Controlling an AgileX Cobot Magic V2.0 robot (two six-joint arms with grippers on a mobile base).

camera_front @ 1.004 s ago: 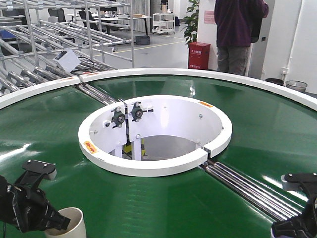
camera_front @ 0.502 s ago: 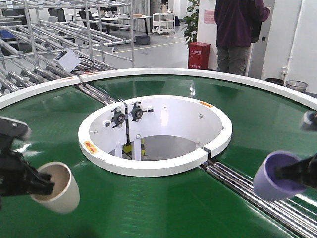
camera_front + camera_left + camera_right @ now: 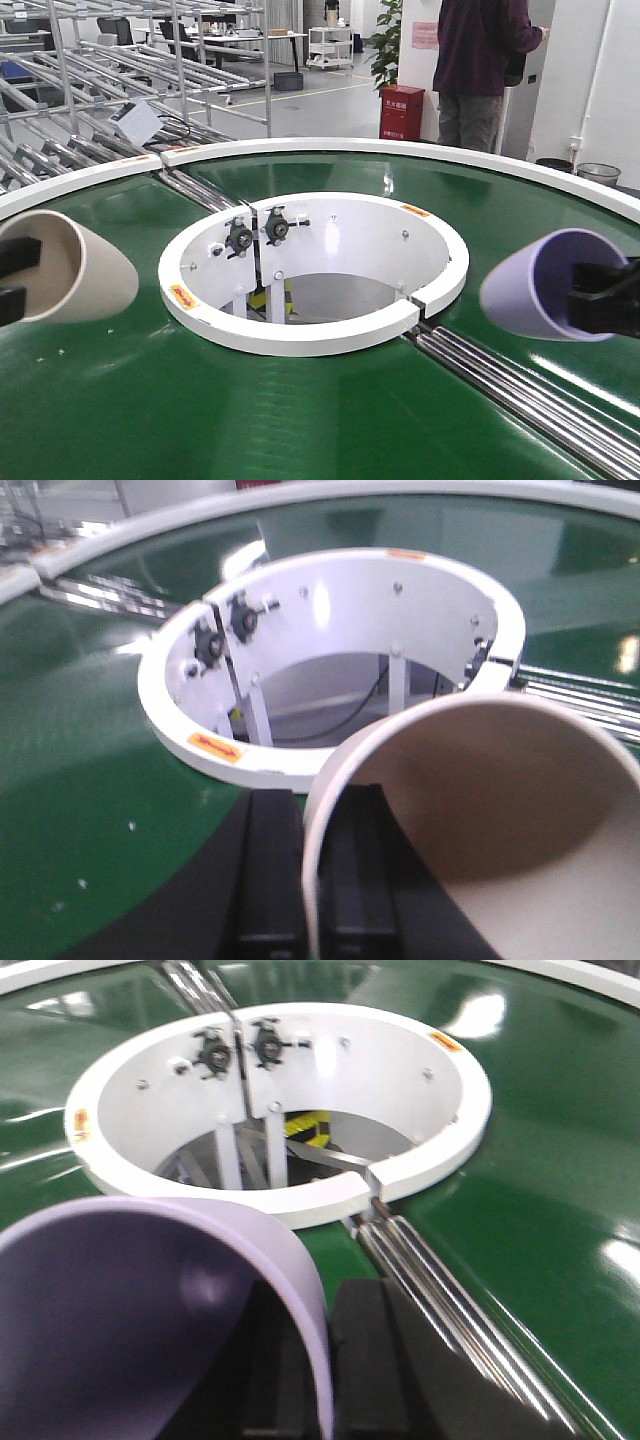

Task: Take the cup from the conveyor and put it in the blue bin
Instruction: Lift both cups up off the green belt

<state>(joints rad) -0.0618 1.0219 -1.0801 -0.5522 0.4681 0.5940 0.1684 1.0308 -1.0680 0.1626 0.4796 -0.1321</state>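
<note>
Since left gripper [image 3: 8, 282] pinches the cream cup [image 3: 78, 262] and right gripper [image 3: 606, 300] the purple cup [image 3: 535, 285], swing both gently, clear of the conveyor [image 3: 300, 405].

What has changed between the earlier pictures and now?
Both claws rose from the conveyor with a cup each. The left claw lifted the cream cup, which was already tilted a second ago; the right claw lifted the purple cup. Both cups now hang tipped on their sides, bases toward the middle. The inner ring and the person at the back stayed in place.
</note>
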